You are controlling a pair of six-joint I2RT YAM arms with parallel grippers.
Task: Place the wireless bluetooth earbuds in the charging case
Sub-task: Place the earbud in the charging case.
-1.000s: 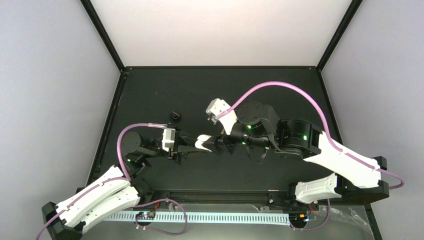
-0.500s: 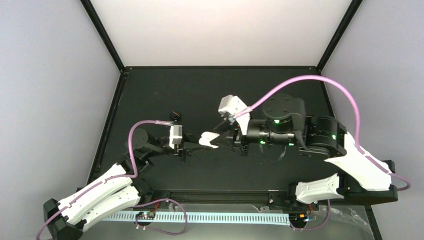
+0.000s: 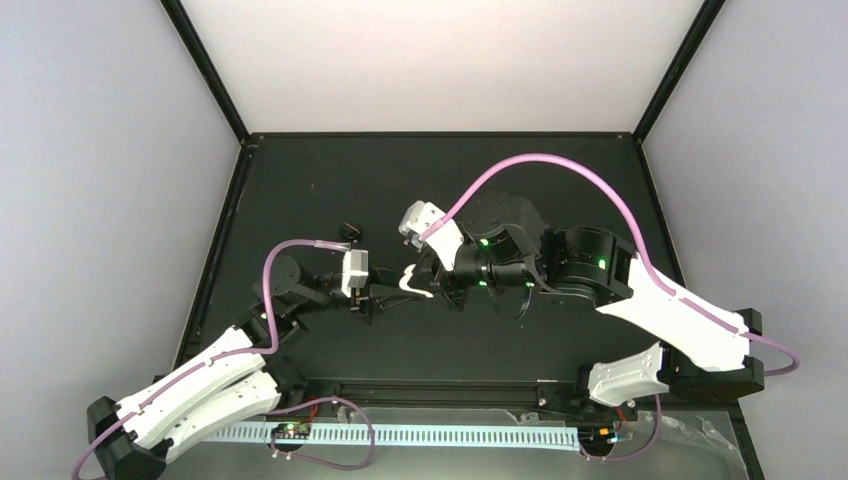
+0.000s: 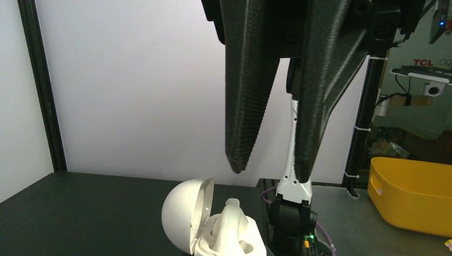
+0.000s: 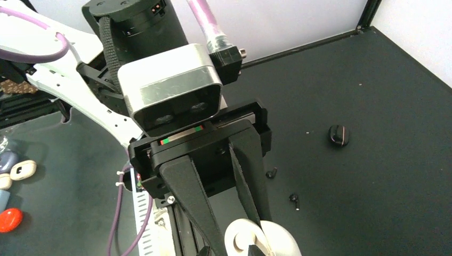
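Jaws of the left gripper (image 5: 237,226) are clamped on the one charging case (image 4: 184,213). Its lid is swung up and its hollow faces the right gripper (image 4: 270,169); its long axis is unclear. That gripper's two fingers stand a narrow gap apart, empty, tips just above the case, not touching. Two earbuds (image 5: 272,173) lie loose on the table (image 5: 373,80), apart from one black puck (image 5: 338,134).
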